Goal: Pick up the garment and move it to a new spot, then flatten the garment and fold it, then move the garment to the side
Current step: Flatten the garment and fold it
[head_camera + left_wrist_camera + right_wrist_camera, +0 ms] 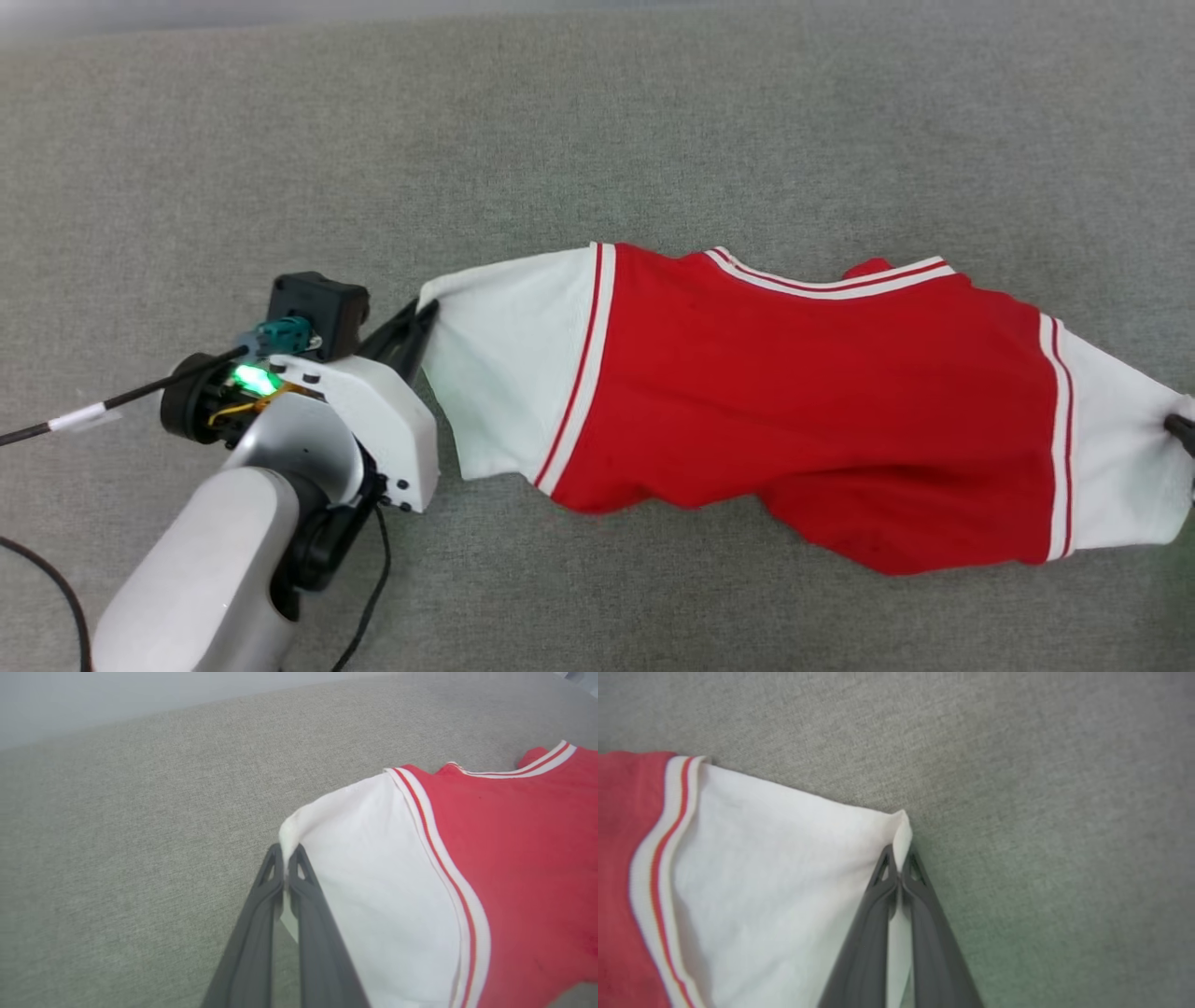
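The garment (pixel 794 392), a red jersey T-shirt with white sleeves and striped trim, is stretched sideways across the grey cloth surface, plain red side up. My left gripper (pixel 425 315) is shut on the corner of the left white sleeve (pixel 373 882); in the left wrist view the sleeve's edge is pinched between the left gripper's (pixel 286 856) dark fingers. At the right edge of the head view my right gripper (pixel 1178 427) pinches the other white sleeve (pixel 784 882); the right wrist view shows the right gripper (pixel 901 858) shut on that sleeve's corner. The lower hem is crumpled.
A grey fabric surface (pixel 597 140) spreads all around the garment. My left forearm (pixel 243 523) with its black cables lies at the lower left. A pale wall (pixel 93 700) rises beyond the surface's far edge.
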You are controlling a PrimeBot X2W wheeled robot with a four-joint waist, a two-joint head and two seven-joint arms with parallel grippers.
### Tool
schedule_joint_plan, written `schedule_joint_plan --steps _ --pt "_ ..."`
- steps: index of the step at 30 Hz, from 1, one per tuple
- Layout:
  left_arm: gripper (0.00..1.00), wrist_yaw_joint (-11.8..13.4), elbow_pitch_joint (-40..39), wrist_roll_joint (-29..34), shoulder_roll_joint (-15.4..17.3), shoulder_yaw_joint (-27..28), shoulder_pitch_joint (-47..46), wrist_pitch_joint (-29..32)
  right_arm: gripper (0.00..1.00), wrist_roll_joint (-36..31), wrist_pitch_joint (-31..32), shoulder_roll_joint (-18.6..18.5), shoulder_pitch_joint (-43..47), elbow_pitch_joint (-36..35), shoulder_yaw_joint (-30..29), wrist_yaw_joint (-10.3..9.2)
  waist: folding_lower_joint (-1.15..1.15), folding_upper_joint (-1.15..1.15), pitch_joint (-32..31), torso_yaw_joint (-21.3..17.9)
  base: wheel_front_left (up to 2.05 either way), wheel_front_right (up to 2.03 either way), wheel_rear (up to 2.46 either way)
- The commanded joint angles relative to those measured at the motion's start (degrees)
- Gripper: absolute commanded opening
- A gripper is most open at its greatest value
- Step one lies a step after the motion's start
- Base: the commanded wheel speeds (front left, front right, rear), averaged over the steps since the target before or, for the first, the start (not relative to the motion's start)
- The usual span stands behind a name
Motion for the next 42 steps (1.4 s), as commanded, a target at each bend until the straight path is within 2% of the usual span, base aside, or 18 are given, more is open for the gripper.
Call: schedule_joint_plan --steps 1,7,14,22,26,32,42 --pt "0.00 0.39 0.28 0.20 0.36 0.58 -0.64 -0.76 0.00 -0.95 -1.29 -0.07 0.31 -1.38 1.28 0.02 -0.01 0.00 -1.06 -0.34 0.00 0.00 0.00" --pt "0.00 1.89 1.35 0.88 1.03 3.06 -2.37 -3.79 0.00 -4.55 -8.66 -2.04 -2.01 -7.07 1.90 0.01 -0.01 0.00 -5.44 -1.07 0.00 0.00 0.00" --pt "0.00 2.77 3.23 1.64 1.76 5.93 -7.67 -6.63 0.00 -7.42 -12.72 -3.38 -6.88 -11.11 4.00 0.00 -0.01 0.00 -10.84 -1.38 0.00 0.00 0.00" --pt "0.00 0.99 11.70 0.81 0.55 8.50 -19.67 -9.84 0.00 -9.44 -15.09 -4.39 -18.48 -10.09 7.79 0.00 -0.01 0.00 -12.61 -1.40 0.00 0.00 0.00" --pt "0.00 -0.82 17.08 0.37 -0.54 9.25 -28.04 -11.33 0.00 -9.77 -15.74 -5.51 -25.79 -8.59 8.90 0.00 -0.01 0.00 -10.61 -0.97 0.00 0.00 0.00" --pt "0.00 -2.26 23.91 1.67 -1.08 10.12 -41.12 -14.83 0.00 -10.40 -17.52 -6.80 -37.58 -5.77 10.33 -0.01 -0.01 0.00 -4.70 -0.92 0.00 0.00 0.00" --pt "0.00 -3.21 29.15 4.30 0.30 11.12 -58.50 -19.46 0.00 -12.12 -22.11 -8.06 -55.01 -1.56 12.93 -0.02 -0.01 0.00 6.29 -2.28 0.00 0.00 0.00"
